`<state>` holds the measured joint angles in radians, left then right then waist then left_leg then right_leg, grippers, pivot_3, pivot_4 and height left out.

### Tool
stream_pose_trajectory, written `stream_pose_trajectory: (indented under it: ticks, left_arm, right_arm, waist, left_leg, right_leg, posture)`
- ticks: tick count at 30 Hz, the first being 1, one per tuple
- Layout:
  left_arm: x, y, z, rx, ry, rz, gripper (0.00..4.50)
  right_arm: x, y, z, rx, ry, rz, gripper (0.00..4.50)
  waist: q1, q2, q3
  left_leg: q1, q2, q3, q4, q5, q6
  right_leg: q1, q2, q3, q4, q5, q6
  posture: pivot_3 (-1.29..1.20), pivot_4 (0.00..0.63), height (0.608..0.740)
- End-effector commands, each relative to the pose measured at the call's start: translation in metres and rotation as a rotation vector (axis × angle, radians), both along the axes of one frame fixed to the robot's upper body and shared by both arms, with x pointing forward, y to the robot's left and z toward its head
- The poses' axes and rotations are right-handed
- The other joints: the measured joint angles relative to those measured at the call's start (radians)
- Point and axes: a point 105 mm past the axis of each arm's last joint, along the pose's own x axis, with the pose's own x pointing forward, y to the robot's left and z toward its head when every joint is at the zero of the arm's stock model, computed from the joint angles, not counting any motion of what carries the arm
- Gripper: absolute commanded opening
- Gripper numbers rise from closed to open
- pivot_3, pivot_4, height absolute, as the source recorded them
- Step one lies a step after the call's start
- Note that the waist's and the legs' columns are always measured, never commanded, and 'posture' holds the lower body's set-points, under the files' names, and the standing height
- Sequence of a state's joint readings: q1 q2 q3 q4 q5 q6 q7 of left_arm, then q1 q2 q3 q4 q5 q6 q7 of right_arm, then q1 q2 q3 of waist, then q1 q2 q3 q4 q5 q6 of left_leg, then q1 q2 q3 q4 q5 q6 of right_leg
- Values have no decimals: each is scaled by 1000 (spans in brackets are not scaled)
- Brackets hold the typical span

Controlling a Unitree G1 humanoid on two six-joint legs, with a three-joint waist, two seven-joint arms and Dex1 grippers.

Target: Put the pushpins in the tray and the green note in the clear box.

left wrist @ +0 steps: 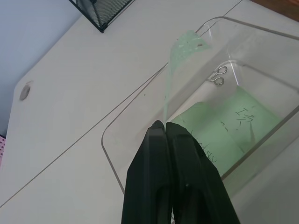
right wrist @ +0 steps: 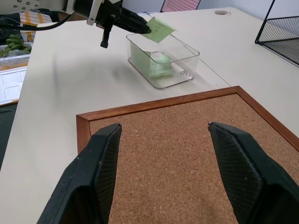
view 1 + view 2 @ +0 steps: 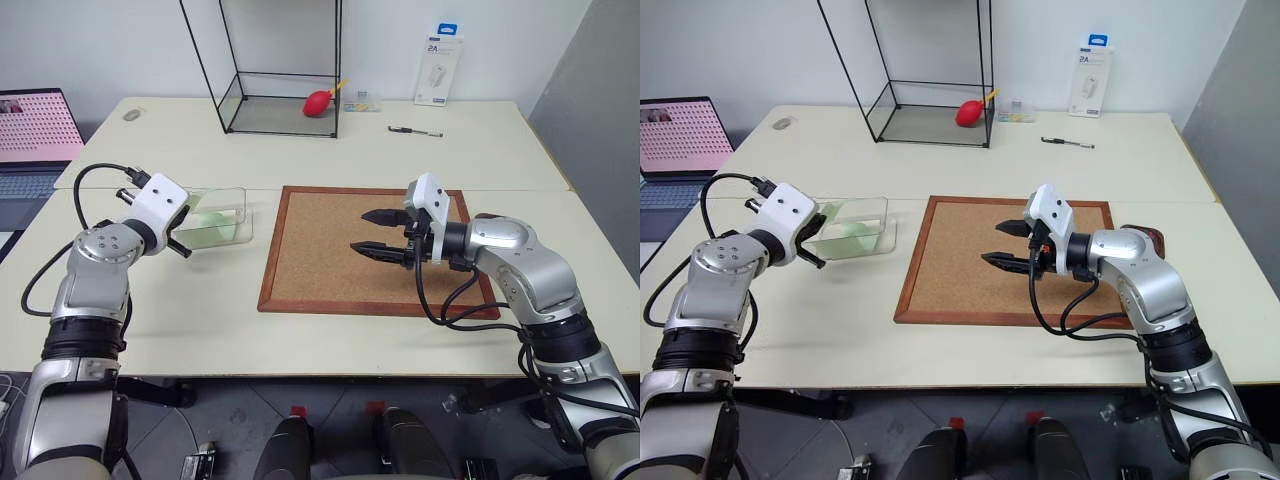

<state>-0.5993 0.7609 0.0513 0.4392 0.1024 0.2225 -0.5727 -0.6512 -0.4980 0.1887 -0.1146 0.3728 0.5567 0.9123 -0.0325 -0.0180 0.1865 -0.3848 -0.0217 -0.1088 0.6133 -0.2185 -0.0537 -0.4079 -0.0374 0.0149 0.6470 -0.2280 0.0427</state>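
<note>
The left gripper [image 2: 148, 31] is pinched shut on a corner of the green note [image 2: 160, 28], holding it just above the near end of the clear box [image 3: 243, 213]. Other green slips already lie on the box floor, along with what look like 2 small metal hooks. To finish this step well, I'd lower the note until it sits between the walls, then part the fingers; the paper is light and could cling to a pad or drift past the rim if let go from above.

The right gripper [image 3: 377, 232] hangs over the cork board [image 3: 310, 255] with its jaws wide apart and nothing in them. I can't see any pushpins on the board; it looks bare. A dark brown shape peeks out behind the right forearm, probably the tray [image 3: 1150, 236], mostly hidden.

Further back stand an open wire-framed rack with a red bulb [image 3: 320, 102] inside, a white packet [image 3: 440, 65], and a laptop [image 3: 35, 140] off to the left. None of these crowd the box.
</note>
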Motion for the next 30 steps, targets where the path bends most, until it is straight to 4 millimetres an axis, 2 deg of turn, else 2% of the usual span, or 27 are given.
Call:
stream_pose_trajectory:
  ticks: [1, 3, 5, 7, 10, 15, 18, 21, 26, 30]
  left_arm:
    - [2, -4, 16, 8, -48, -16, 974]
    - [1, -5, 17, 7, -50, -21, 1301]
    - [0, -6, 20, 1, -57, -23, 1844]
    - [-1, -7, 22, -4, -63, -27, 2133]
    - [-4, -10, 33, -7, -109, -40, 2781]
    - [-17, -43, 68, -232, -260, -179, 2857]
    - [-27, -61, 74, -332, -268, -242, 2857]
    - [-39, -84, 57, -350, -184, -319, 2857]
    - [-68, -131, 15, -402, -35, -469, 2857]
    - [-82, -149, -8, -458, 31, -528, 2857]
  right_arm:
    - [-5, 7, 14, 5, -59, 29, 3211]
    - [-5, 7, 14, 5, -60, 27, 3211]
    - [-4, 6, 14, 4, -64, 19, 3211]
    - [-2, 5, 14, 6, -66, 10, 3211]
    - [0, 2, 13, 1, -70, -2, 3211]
    - [4, -13, 14, 14, -98, -65, 3211]
    - [9, -28, 14, 55, -110, -146, 3211]
    - [11, -47, 7, 99, -77, -252, 3211]
    - [-3, -71, -12, 145, -50, -390, 3211]
    - [-15, -85, -29, 133, -35, -466, 3211]
  waist:
    - [0, 0, 0]
    - [-1, 0, 0]
    - [-1, 0, 0]
    - [-1, 0, 0]
    - [-1, 0, 0]
    - [0, 0, 0]
    - [0, 0, 0]
    - [0, 0, 0]
    - [1, 0, 0]
    - [0, 0, 0]
  left_leg:
    - [0, 0, 0, 0, 0, 0]
    - [0, 0, 0, 0, 0, 0]
    - [0, 0, 0, 0, 0, 0]
    - [0, 0, 0, 0, 0, 0]
    - [0, 0, 0, 0, 0, 0]
    - [0, 0, 0, 0, 0, 0]
    - [-1, 0, 0, 0, 0, 0]
    - [-1, 0, 0, 0, 0, 0]
    - [0, 0, 1, 0, 0, 0]
    - [0, 1, 1, 0, 0, 0]
  right_leg:
    - [0, 0, 0, 0, 0, 0]
    - [0, 0, 0, 0, 0, 0]
    - [0, 0, 0, 0, 0, 0]
    - [0, 0, 0, 0, 0, 0]
    - [0, 0, 0, 0, 0, 0]
    - [0, 0, 0, 0, 0, 0]
    - [0, -1, 0, 0, 0, 0]
    - [0, -1, 1, 0, 0, 0]
    - [0, -1, 2, 0, 0, 0]
    - [0, 0, 2, 1, 0, 0]
  posture:
    - [0, 150, 740]
    - [0, 150, 740]
    - [0, 150, 740]
    - [0, 150, 740]
    - [0, 150, 740]
    - [0, 150, 740]
    - [0, 150, 740]
    - [0, 150, 740]
    - [0, 150, 740]
    - [0, 150, 740]
